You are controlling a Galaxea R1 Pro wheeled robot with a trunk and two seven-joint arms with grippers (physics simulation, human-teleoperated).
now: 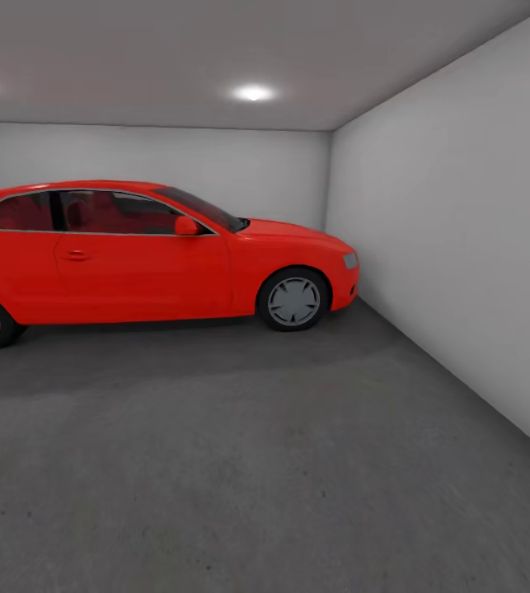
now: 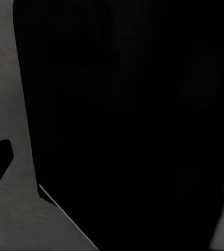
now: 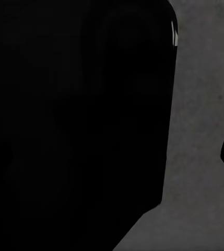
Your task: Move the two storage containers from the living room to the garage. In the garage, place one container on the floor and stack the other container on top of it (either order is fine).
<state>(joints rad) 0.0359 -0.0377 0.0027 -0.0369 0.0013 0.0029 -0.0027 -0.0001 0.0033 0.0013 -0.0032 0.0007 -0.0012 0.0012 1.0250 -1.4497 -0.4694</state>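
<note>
Looking through the head camera, I saw the garage: a red car stood side-on across the far part of the room, its nose near the right-hand wall and its tail cut off at the picture's left edge. Plain grey-white walls closed the room at the back and on the right. A grey ceiling carried a round light that was lit, with the glow of another at the picture's left edge. Dark grey rough concrete floor ran from the car's wheels up to me.

Both wrist cameras gave me very little. On the left wrist a large black shape blocked most of the picture, with strips of grey concrete beside it and a small dark tip at one edge. On the right wrist it was much the same, a black mass with rough grey floor beside it. I could not tell how either arm was posed, whether either gripper was open or closed, or whether it had hold of anything. From these pictures I could not tell where the two bins were.
</note>
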